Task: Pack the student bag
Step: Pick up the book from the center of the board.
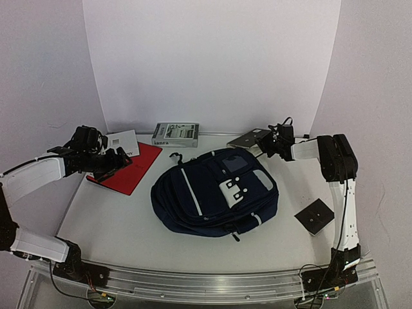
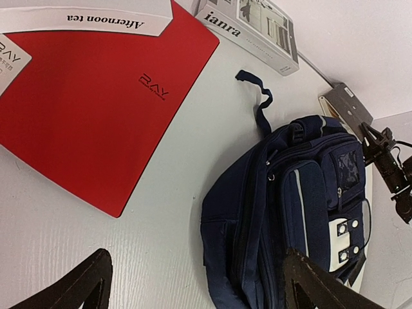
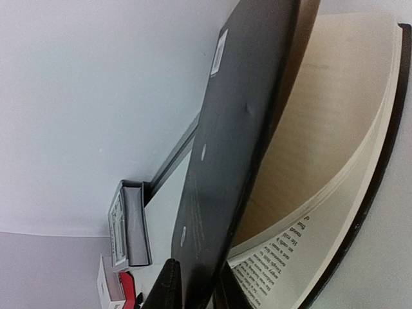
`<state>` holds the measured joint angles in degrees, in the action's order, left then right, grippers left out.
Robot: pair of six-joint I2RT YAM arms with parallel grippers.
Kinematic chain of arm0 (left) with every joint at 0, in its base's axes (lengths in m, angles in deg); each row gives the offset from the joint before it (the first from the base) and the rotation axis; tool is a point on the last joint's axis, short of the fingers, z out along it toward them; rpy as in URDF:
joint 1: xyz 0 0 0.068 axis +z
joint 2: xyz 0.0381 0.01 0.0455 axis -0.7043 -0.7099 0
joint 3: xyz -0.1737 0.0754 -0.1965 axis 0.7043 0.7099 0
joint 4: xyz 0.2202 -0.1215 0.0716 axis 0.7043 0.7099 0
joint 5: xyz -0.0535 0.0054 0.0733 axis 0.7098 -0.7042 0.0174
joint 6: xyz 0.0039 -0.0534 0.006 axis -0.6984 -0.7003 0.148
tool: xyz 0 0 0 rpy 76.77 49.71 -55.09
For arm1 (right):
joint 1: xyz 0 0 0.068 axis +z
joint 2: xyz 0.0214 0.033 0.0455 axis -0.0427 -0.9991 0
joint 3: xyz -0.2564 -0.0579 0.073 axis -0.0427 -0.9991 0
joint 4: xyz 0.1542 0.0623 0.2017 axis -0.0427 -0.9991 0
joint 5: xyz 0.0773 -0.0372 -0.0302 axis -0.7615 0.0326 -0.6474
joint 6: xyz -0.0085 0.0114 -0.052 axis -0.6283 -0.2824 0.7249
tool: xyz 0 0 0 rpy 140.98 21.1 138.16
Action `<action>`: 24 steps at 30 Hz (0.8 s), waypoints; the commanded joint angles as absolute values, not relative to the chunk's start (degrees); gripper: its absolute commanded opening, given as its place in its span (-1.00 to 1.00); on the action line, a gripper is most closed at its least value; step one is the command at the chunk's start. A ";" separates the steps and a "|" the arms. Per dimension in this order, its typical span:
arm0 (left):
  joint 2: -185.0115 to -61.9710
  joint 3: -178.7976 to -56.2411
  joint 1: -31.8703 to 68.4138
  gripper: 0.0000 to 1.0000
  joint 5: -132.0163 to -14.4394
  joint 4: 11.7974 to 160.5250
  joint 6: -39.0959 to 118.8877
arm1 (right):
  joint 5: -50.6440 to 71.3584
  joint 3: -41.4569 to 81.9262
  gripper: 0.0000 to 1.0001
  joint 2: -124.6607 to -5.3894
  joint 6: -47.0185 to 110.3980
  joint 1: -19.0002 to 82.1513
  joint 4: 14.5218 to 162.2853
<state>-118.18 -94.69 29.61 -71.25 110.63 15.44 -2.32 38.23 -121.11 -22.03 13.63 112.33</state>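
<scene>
The student bag (image 1: 206, 196) lies flat in the middle of the surface (image 1: 116, 225), front side up. Its light grey flap (image 1: 230, 191) with two buckles faces the ceiling, and a white stripe (image 1: 192, 192) runs along the navy fabric. Its carry loop (image 2: 257, 96) points toward the back wall. The left jaws hang over the left part of the surface by the red folder (image 1: 125, 170). They are spread wide, with nothing between the two dark fingers (image 2: 84, 283). A white booklet (image 2: 96, 16) printed "Afternoon tea" overlaps the folder's far edge. A grey box (image 1: 175, 134) marked "ianra" sits just behind, near the back wall and apart from the bag. At the back right corner the right jaws are closed on the dark cover of a book (image 3: 244, 129). The cover sits pinched between the fingers (image 3: 168, 290), and the cream pages (image 3: 322, 161) fan away from it. A dark square piece (image 1: 314, 215) lies flat on the right side of the surface, near the bag but not touching it.
</scene>
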 commanded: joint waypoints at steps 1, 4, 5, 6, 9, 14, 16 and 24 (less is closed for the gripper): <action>-115.79 -94.70 29.74 0.84 -72.70 112.05 15.04 | -2.27 40.42 -0.79 -120.57 -23.71 13.53 115.59; -115.32 -94.44 29.72 0.84 -72.61 112.12 14.82 | -2.76 39.20 -0.98 -118.16 -24.46 13.57 116.10; -115.20 -94.48 29.72 0.84 -72.55 112.09 14.75 | -3.17 38.56 -1.00 -117.26 -24.67 13.56 116.51; -115.16 -94.48 29.74 0.84 -72.46 112.11 14.75 | -3.52 37.86 -1.00 -116.34 -24.86 13.60 117.06; -114.82 -94.45 29.70 0.84 -72.06 111.84 14.74 | -4.86 34.85 -1.00 -113.02 -25.58 13.56 120.22; -113.70 -94.14 29.74 0.84 -70.91 111.05 15.02 | -4.18 30.96 -1.00 -105.64 -24.73 13.57 122.90; -113.06 -93.84 29.74 0.84 -70.37 110.57 15.20 | -3.86 30.02 -1.00 -102.96 -23.83 13.54 122.92; -112.12 -93.90 29.74 0.84 -67.59 110.02 16.83 | -6.31 26.95 -1.00 -94.61 -21.04 13.55 121.72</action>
<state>-113.43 -93.86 29.61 -69.81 111.97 15.53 -4.00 27.26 -102.87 -24.50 13.56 113.84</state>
